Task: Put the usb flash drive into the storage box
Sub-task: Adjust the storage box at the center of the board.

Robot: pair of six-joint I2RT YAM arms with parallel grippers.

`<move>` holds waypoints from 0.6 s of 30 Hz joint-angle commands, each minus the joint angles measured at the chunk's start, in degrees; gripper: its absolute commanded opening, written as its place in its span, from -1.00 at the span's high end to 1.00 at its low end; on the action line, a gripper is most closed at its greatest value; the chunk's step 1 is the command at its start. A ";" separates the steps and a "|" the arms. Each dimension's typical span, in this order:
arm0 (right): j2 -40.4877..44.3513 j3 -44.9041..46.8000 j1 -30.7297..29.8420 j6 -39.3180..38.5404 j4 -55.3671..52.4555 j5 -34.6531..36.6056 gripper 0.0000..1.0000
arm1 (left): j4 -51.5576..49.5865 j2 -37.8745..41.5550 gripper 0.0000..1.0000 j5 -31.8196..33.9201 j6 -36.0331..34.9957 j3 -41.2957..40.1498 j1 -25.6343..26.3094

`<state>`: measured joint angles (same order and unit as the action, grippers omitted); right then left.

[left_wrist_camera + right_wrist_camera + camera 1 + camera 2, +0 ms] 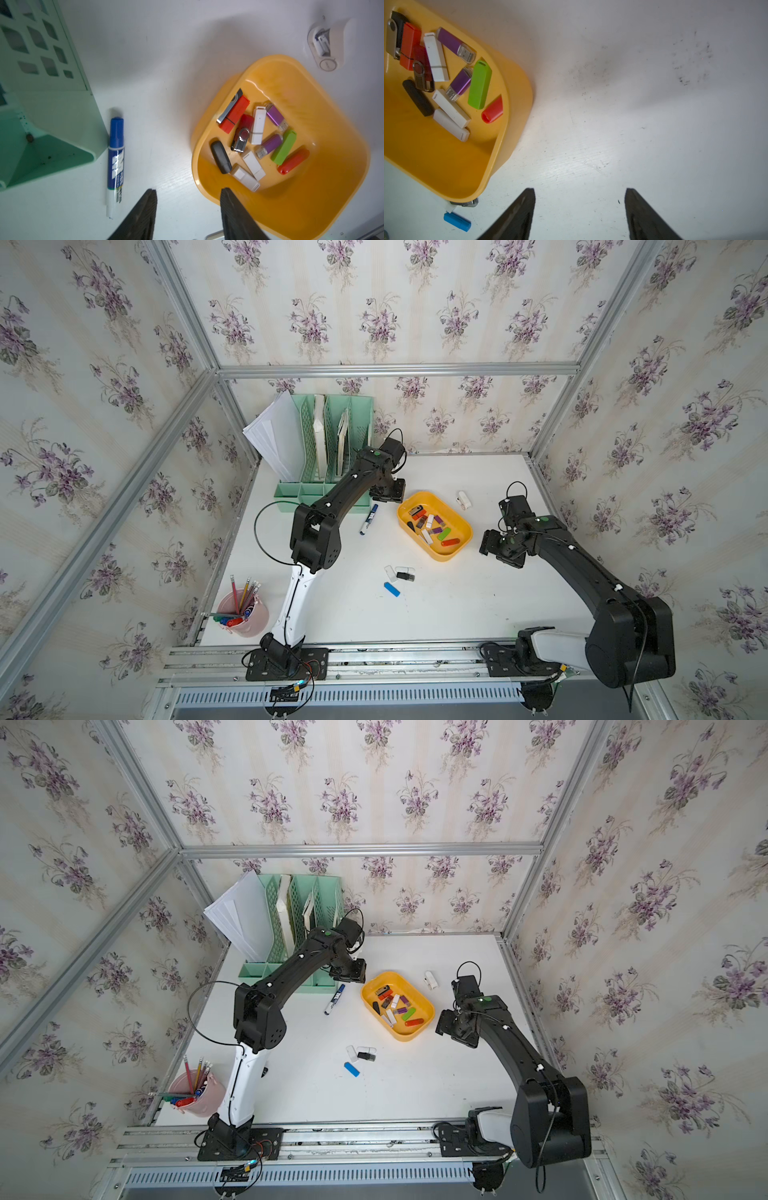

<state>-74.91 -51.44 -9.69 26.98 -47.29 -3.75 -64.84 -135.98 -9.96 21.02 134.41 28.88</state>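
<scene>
Hovering left tool (pixel 189 189), jaws parted, empty, right tool (pixel 580 189) parted wider, empty

no legible text; blue marker (pixel 115 164) label print blurred, white device (pixel 328 43) round mark unreadable

Soft light is filling both top views, edges curving; wrist views are dimming at corners, glare whitening the tabletop (pixel 571 162).

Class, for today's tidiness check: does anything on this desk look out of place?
Yes: the blue flash drive and a few small clear and black pieces beside it lie loose on the table, outside the storage box.
</scene>
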 commanded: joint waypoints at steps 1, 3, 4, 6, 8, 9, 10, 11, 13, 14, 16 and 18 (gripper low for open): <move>-1.81 0.58 0.13 -0.37 1.77 -0.42 -0.46 | -4.04 -3.28 -0.09 2.57 -1.74 4.27 -0.31; -3.54 0.73 0.28 -0.66 2.89 -0.56 -0.47 | -2.74 -3.95 -0.09 3.68 -2.24 4.30 -0.71; -4.44 0.90 0.35 -0.84 3.42 -0.47 -0.47 | -2.15 -4.03 -0.09 4.31 -2.37 4.23 -0.92; -6.47 0.99 0.38 -0.97 4.49 -0.12 -0.47 | -0.92 -4.12 -0.09 4.50 -2.41 4.23 -1.45; -8.46 1.10 0.49 -1.16 5.64 0.39 -0.47 | 0.16 -4.25 -0.09 4.47 -2.55 4.33 -1.72; -9.66 1.09 0.49 -1.25 6.35 0.50 -0.47 | 0.19 -4.50 -0.09 4.16 -2.50 4.78 -1.68; -10.82 0.87 0.56 -1.33 6.95 0.50 -0.47 | -0.14 -4.87 -0.09 3.71 -2.49 5.35 -1.72; -11.85 0.64 0.64 -1.36 7.67 0.41 -0.47 | -0.56 -5.10 -0.09 3.31 -2.45 5.85 -1.72; -13.98 0.01 0.64 -1.28 9.46 0.41 -0.47 | -1.28 -4.79 -0.09 2.63 -2.38 5.70 -1.73; -15.02 -0.48 0.73 -1.28 10.44 0.34 -0.47 | -1.58 -4.43 -0.09 2.34 -2.43 5.16 -1.72; -17.09 -1.81 1.03 -1.15 12.56 -0.45 -0.47 | -2.26 -3.28 -0.09 1.71 -2.42 3.89 -1.70; -19.66 -4.41 1.09 -1.15 14.32 -1.30 -0.47 | -2.22 -1.69 -0.09 1.43 -2.61 1.33 -1.68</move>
<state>-92.66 -53.63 -8.64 26.28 -37.32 -4.16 -65.87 -139.41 -7.60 19.05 137.47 27.14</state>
